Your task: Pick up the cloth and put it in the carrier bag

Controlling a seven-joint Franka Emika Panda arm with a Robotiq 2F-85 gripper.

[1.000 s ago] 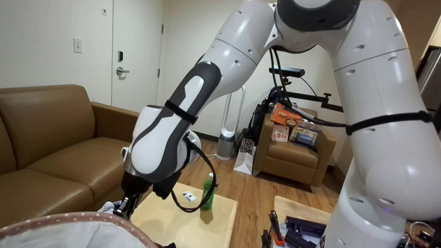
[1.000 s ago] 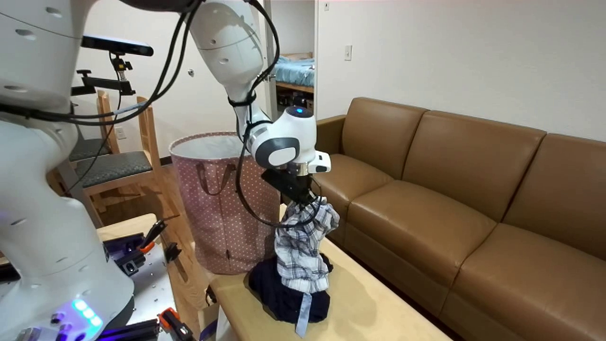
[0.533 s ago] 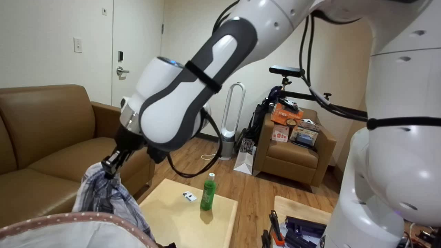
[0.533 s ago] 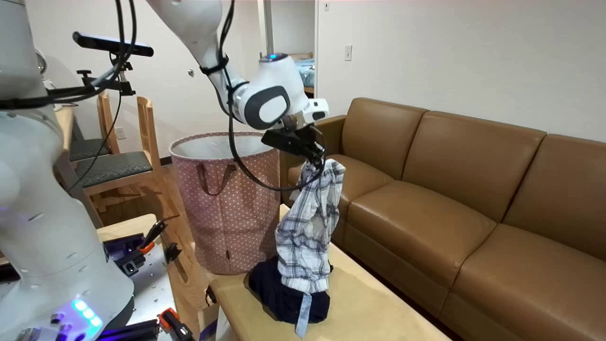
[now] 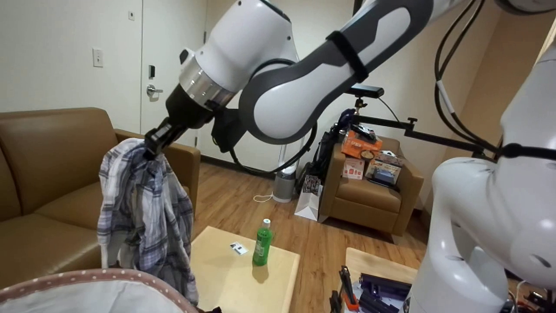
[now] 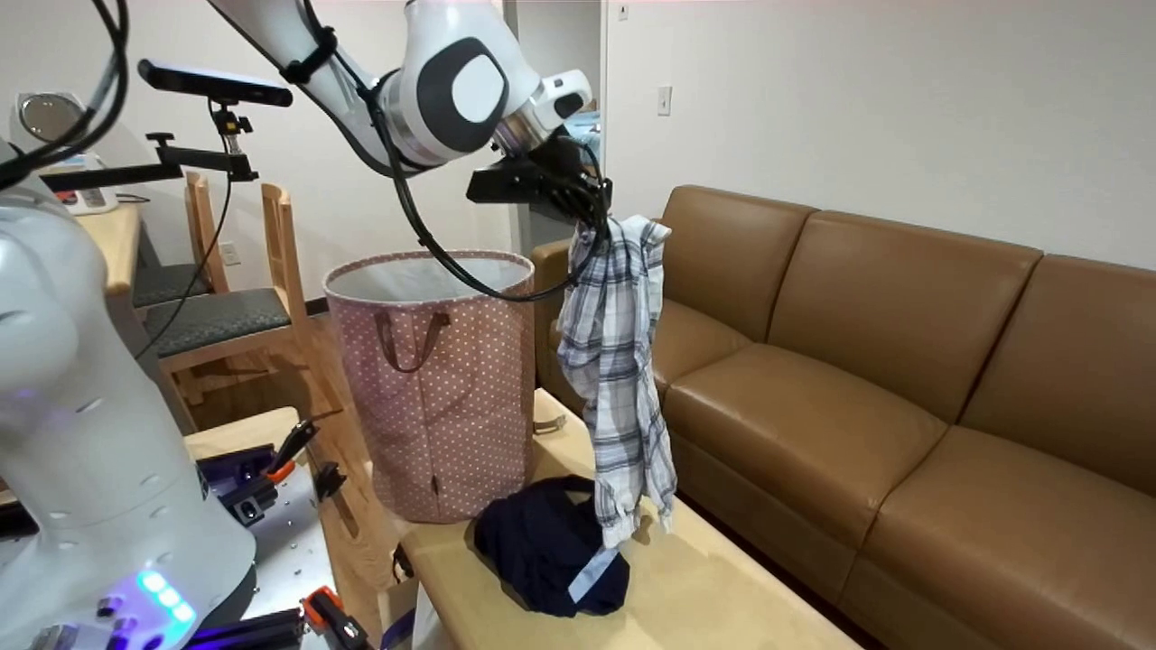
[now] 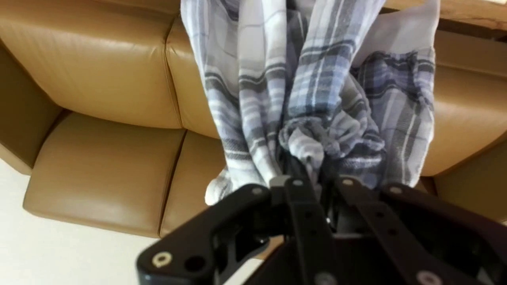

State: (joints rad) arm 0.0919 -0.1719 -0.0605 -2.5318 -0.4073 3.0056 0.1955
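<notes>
End effector (image 7: 312, 170) clamped on plaid cloth (image 6: 621, 357), fabric bunched in grip. Cloth hangs limp over bench (image 6: 713, 591), wholly outside carrier bag (image 6: 442, 406), beside it; lower end close to navy fabric (image 6: 533, 546) heaped on bench, touching or apart, cannot tell. Pale blue strip (image 6: 593, 574) lies across navy fabric. Bag upright, mouth open, pink with white dots. Green bottle (image 5: 262, 244) upright on bench, small white card (image 5: 239, 248) flat near it. Brown sofa (image 6: 795, 415) runs alongside bench, brown armchair (image 5: 369, 195) well apart from both.
</notes>
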